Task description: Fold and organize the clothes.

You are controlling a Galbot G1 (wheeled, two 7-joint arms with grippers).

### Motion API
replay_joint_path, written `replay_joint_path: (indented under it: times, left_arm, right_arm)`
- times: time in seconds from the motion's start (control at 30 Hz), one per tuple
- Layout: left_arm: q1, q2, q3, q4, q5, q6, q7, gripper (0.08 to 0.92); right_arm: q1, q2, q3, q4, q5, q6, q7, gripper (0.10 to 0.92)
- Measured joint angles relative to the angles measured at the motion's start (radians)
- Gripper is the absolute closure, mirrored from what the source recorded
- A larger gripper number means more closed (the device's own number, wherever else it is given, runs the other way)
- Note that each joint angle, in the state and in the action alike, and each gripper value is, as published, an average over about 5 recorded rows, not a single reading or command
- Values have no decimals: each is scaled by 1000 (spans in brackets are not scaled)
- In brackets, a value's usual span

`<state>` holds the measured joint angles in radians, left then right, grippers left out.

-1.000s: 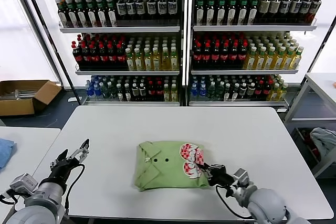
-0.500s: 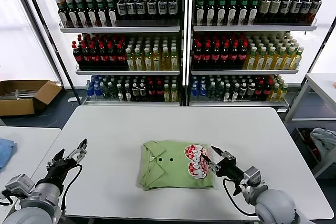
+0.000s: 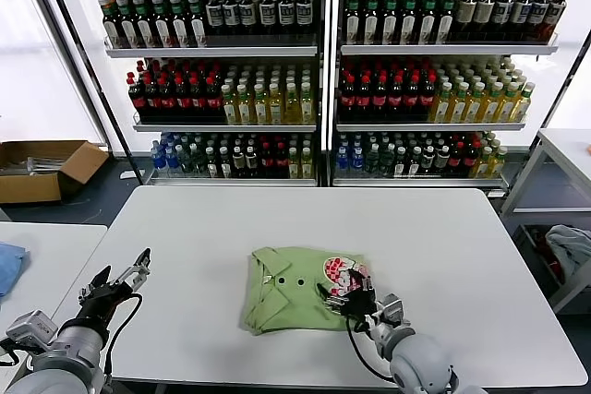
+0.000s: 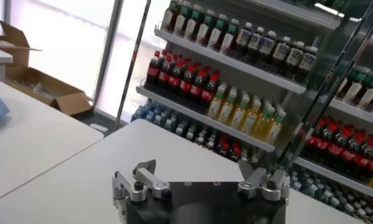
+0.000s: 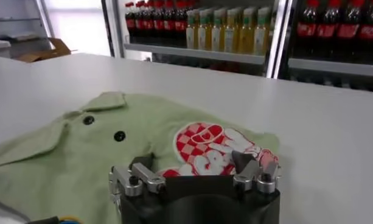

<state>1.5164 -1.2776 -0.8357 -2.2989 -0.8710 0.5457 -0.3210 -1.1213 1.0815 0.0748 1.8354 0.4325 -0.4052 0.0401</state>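
White table point(image 3: 462, 246) spans foreground; bottle shelves point(image 3: 323, 71) behind. Folded green shirt point(image 3: 286, 306) lies at table centre near front edge, collar and buttons toward robot's left, red-and-white checkered logo point(image 3: 340, 279) on its right part. Right gripper point(image 3: 349, 294) sits over shirt's right side at logo, fingers point(image 5: 137, 176) spread apart, nothing held, tips just above fabric. Left gripper point(image 3: 120, 280) hovers above table's left edge, well apart from shirt, fingers point(image 4: 140, 179) wide open, empty.
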Motion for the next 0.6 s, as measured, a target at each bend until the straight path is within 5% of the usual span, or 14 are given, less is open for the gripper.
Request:
replay_joint_path:
  times: [0.6]
  left_arm:
    - [-7, 9, 8, 16, 1, 0, 3, 177]
  right_arm:
    - [157, 128, -148, -69, -16, -56, 79, 203]
